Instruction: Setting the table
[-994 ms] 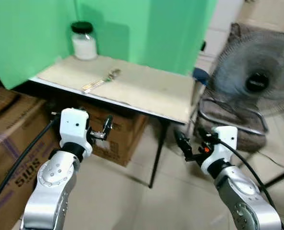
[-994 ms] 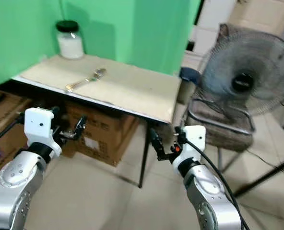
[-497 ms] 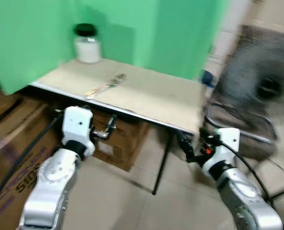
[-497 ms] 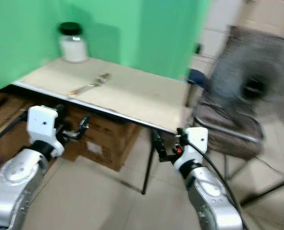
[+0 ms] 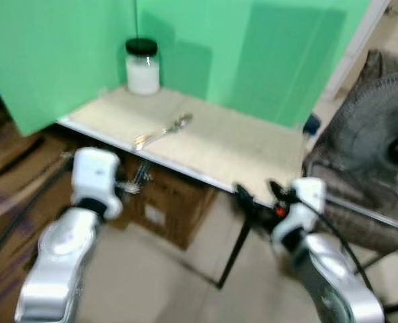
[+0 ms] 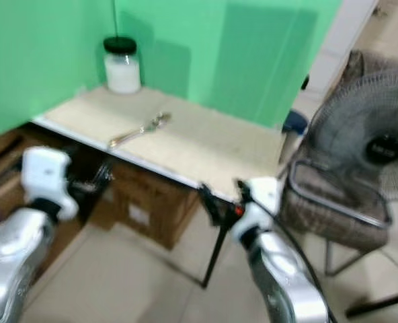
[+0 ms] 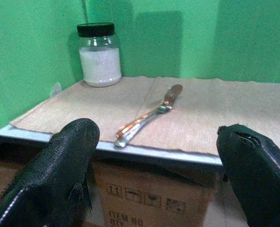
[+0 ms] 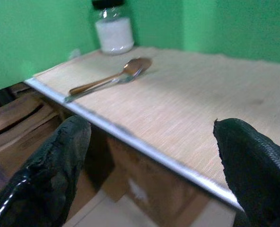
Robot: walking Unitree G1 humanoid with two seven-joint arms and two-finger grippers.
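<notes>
A spoon with a second piece of cutlery against it (image 5: 164, 130) lies on the beige mat of a small table (image 5: 253, 151). A glass jar (image 5: 142, 66) with white contents and a black lid stands at the table's far left corner. My left gripper (image 5: 137, 179) is open, above table height in front of the table's front edge; its wrist view looks over the cutlery (image 7: 147, 116) to the jar (image 7: 100, 54). My right gripper (image 5: 259, 195) is open too, just before the table's near right corner, facing the cutlery (image 8: 111, 80) across the mat.
Green screens (image 5: 64, 47) close off the table's back and left side. Cardboard boxes (image 5: 169, 202) sit under the table and another (image 5: 11, 182) stands at my left. A standing fan (image 5: 380, 141) and a wire-framed seat (image 6: 333, 202) are on the right, over tiled floor.
The whole picture has shifted and blurred: the camera has come closer to the table. Both grippers now sit nearer its front edge. Cutlery and jar lie as before.
</notes>
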